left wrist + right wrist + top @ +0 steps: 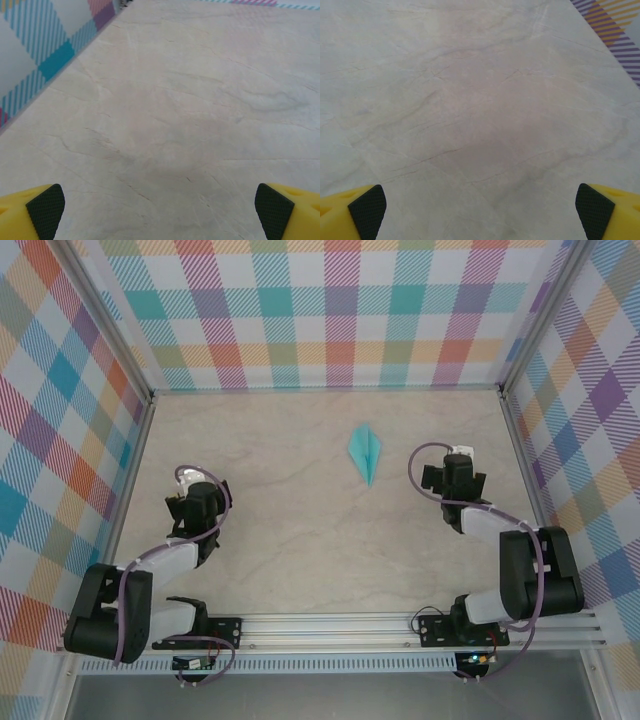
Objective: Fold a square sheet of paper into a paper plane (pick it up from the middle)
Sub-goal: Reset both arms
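On the far middle of the table (280, 550), the top view shows the turquoise paper plane (366, 452) lying flat, nearer the right arm but touching neither. From above, the wrists hide how the jaws stand. The wrist views show the left gripper (160, 210) and the right gripper (480, 210) spread wide and empty, with yellow fingertips (45, 210) cut off at the corners.

Both arms are built of black joint housings linked by light grey segments. On the left arm (150, 575) a lilac cable (200, 480) is looped near the wrist and is led down along the links; a like one is seen on the right arm (515, 570), where a small white part is also fitted at the wrist. Each base is fixed on a black plate (215, 625). The fingers (17, 217) of the left gripper (160, 205) are bright yellow, with black pads (46, 210) of fine dotted texture. The right gripper (480, 205) is made the same.
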